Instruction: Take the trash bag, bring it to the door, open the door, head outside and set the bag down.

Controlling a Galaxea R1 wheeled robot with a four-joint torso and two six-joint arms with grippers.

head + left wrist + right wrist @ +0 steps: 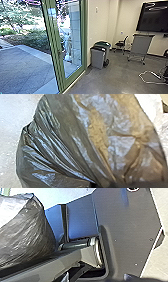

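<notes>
Bag [65, 139] seemingly near both wrist cameras

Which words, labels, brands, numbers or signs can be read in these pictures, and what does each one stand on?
None can be read.
Gray bin: small pale mark, too blurred.
Green-lidded bin: small pale mark, too blurred.
Green door: pale patch, perhaps a sign, too blurred.
Trash bag: no lettering seen.
</notes>
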